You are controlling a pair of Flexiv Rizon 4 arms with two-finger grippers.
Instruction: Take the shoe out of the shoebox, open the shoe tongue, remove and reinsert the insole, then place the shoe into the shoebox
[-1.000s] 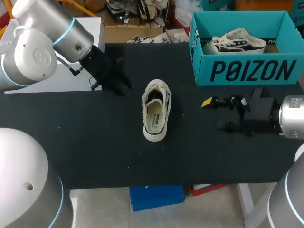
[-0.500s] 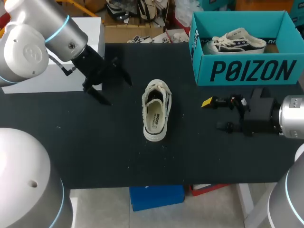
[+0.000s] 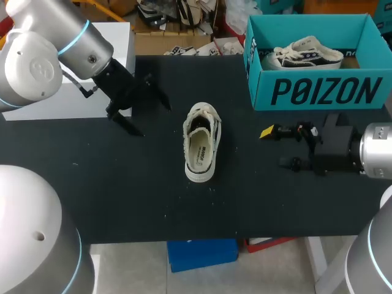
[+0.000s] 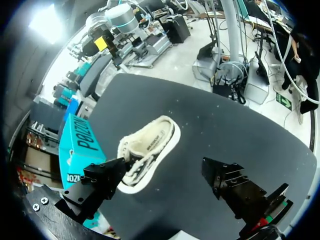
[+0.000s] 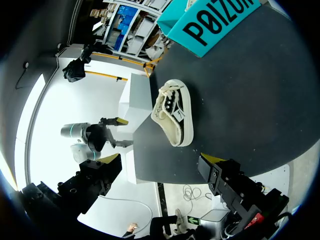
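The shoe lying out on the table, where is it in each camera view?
Head view: shoe lies mid-table, left of the teal shoebox.
Left wrist view: shoe just ahead of the left gripper, shoebox beside it.
Right wrist view: shoe ahead of the right gripper, shoebox beyond it.
Shared landmark: the shoebox.

- Shoebox [image 4: 79, 150]: its near end is hidden behind one finger [image 4: 97, 182] of the left gripper [image 4: 164, 169].
- Second shoe [image 3: 306, 52] in the shoebox: its sole is hidden by the front wall.

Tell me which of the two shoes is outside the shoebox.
The shoe lying on the black table, near its middle; the other shoe sits inside the teal shoebox.
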